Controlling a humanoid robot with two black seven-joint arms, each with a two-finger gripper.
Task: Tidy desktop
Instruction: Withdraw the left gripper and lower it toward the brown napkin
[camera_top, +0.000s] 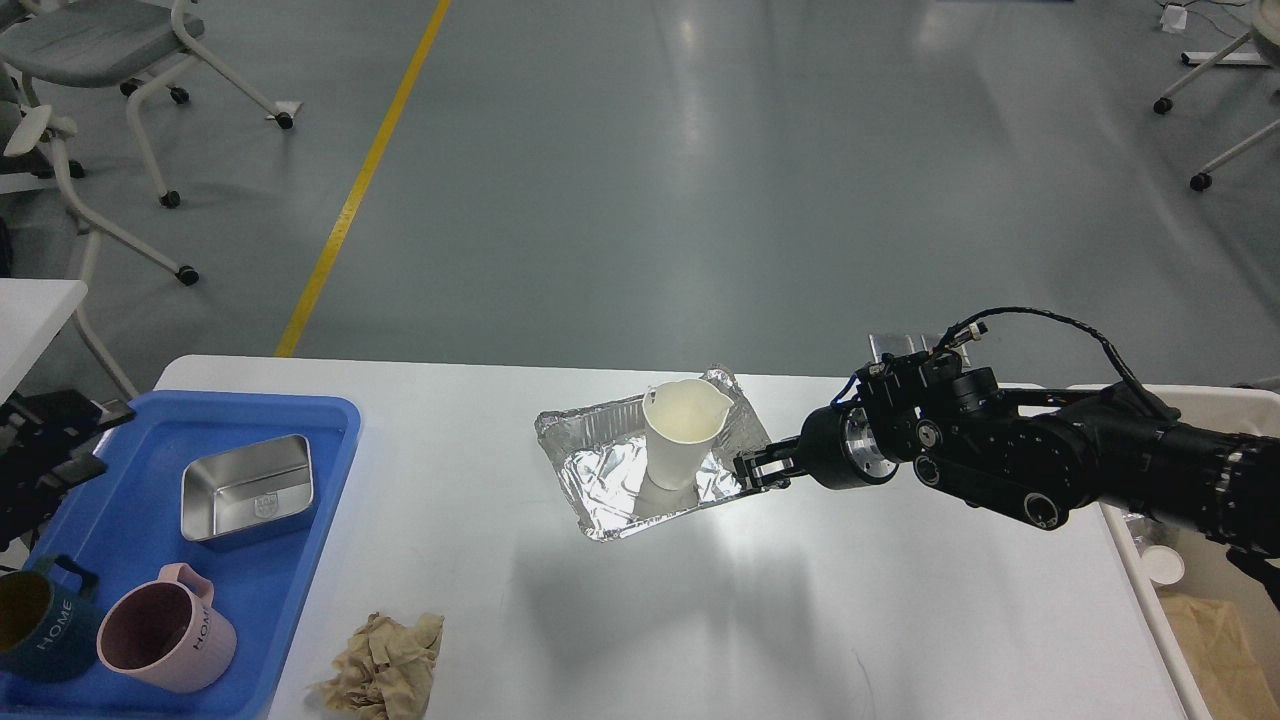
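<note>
Right fingers (752, 470) pinched on foil tray (600, 480) rim | paper cup (680, 435) upright inside | desktop (480, 560)

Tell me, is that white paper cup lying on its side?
No, the paper cup stands upright inside the foil tray, open mouth up.

On the bench (480, 560), a tray (330, 420) sits at the left end and holds a metal box (247, 488) behind two mugs (165, 640) set side by side at its near edge. Just right of the tray's near corner lies a crumpled paper wad (385, 665). Near the bench's middle, toward the far edge, a foil pan (600, 480) holds an upright paper cup (682, 432), with the right hand (755, 470) at the pan's right rim, and a bin (1215, 600) stands off the bench's right end.
</note>
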